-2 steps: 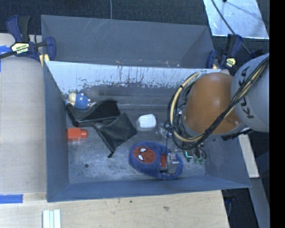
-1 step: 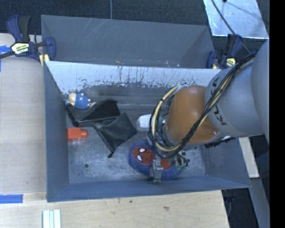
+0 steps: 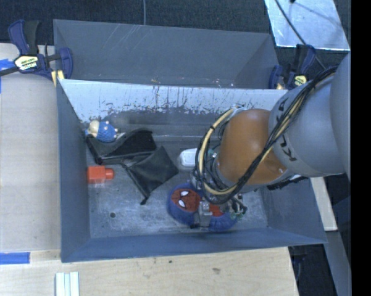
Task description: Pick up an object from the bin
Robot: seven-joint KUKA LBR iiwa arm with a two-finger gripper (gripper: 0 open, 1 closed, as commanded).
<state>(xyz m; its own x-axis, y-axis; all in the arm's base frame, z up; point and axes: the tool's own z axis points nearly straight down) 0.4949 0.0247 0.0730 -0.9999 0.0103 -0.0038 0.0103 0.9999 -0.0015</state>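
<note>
The bin (image 3: 74, 184) is grey, its back wall streaked dark. At lower centre a soft toy (image 3: 185, 201) is blue with a red face and white eyes. At left, the block (image 3: 100, 175) is orange-red, the cloth (image 3: 149, 168) black and the small figure (image 3: 105, 131) blue and cream. The arm's cover (image 3: 250, 147) is orange-brown, its cables (image 3: 202, 156) yellow and black.

My claw (image 3: 204, 218) is at the front of the bin (image 3: 74, 184), over the masked soft toy (image 3: 183, 200). Behind the toy lies a small rounded item (image 3: 188, 159). Left of that item lies the folded cloth (image 3: 142, 159), and further left the block (image 3: 100, 175). Behind the block is the toy figure (image 3: 104, 131).
</note>
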